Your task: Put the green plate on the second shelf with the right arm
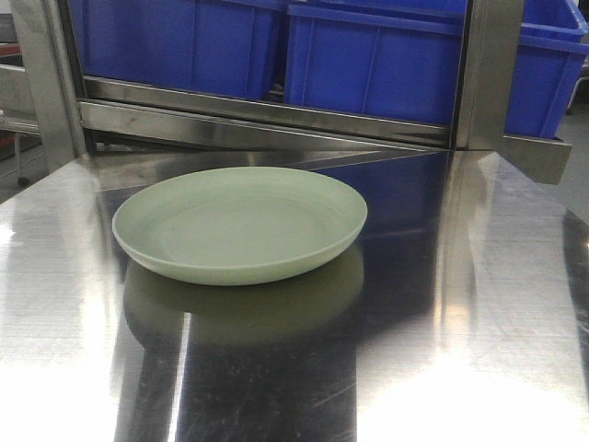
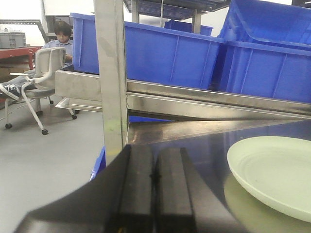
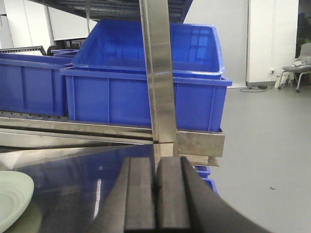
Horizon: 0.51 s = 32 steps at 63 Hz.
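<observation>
One green plate (image 1: 239, 224) lies flat on the steel tabletop (image 1: 479, 304), hollow side up, its rim level all round. It is round, so it has no long axis and points no particular way; in the front view it only looks oval, wider from left to right, because the camera sees it at a low angle. It sits left of the tabletop's middle, with its dull reflection just below its near edge. Nothing touches it.

Only the front view shows the whole plate. In the left wrist view its right and lower parts run off the picture, and in the right wrist view just a sliver shows at the lower left corner.

Both grippers are well apart from the plate. The left gripper (image 2: 154, 189) has its two black pads pressed together with only a thin seam between them and nothing caught there; the plate lies to its right. The right gripper (image 3: 156, 194) is closed the same way, also on nothing, with the plate off to its left. Neither gripper shows in the front view.

Behind the tabletop runs a steel shelf rail (image 1: 258, 115) carrying blue bins (image 1: 368, 64), whose tops are cut off in the front view. A steel upright (image 1: 488, 74) hides part of the right-hand bin. Far off in the left wrist view a person (image 2: 60, 36) sits on a grey chair (image 2: 43, 73), partly hidden by the shelf's corner.
</observation>
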Each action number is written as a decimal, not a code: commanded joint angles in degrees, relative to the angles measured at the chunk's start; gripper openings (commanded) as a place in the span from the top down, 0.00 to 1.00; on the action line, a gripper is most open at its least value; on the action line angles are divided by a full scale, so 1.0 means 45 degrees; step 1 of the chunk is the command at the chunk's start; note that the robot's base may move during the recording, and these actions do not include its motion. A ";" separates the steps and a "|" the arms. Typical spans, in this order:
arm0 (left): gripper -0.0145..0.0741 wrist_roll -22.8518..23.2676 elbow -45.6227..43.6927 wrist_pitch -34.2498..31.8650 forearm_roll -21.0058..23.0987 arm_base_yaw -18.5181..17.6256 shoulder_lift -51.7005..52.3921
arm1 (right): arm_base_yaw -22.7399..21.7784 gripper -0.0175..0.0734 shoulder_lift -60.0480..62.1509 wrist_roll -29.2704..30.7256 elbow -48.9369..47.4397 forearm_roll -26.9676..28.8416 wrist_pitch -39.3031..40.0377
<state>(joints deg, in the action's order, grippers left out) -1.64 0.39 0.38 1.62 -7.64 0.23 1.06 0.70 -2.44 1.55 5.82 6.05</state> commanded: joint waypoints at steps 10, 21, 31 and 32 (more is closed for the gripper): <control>0.69 0.0031 0.0506 -0.1063 0.0071 -0.0048 0.0200 | 0.0008 0.75 0.0211 -0.0054 -0.0430 -0.0093 0.0966; 0.69 0.0031 0.0506 -0.1063 0.0071 -0.0048 0.0200 | 0.0424 0.75 0.0196 -0.0553 -0.2286 -0.0178 0.0309; 0.69 0.0031 0.0506 -0.1063 0.0071 -0.0048 0.0200 | 0.1041 0.75 -0.1025 -0.0564 -0.5511 -0.0175 -0.1730; 0.69 0.0031 0.0506 -0.1063 0.0071 -0.0048 0.0200 | 0.1154 0.75 -0.1374 -0.0564 -0.5931 -0.0175 -0.2006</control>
<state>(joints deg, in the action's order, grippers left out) -1.64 0.39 0.38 1.62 -7.64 0.23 4.70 -0.57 -4.90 -16.21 5.78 -2.59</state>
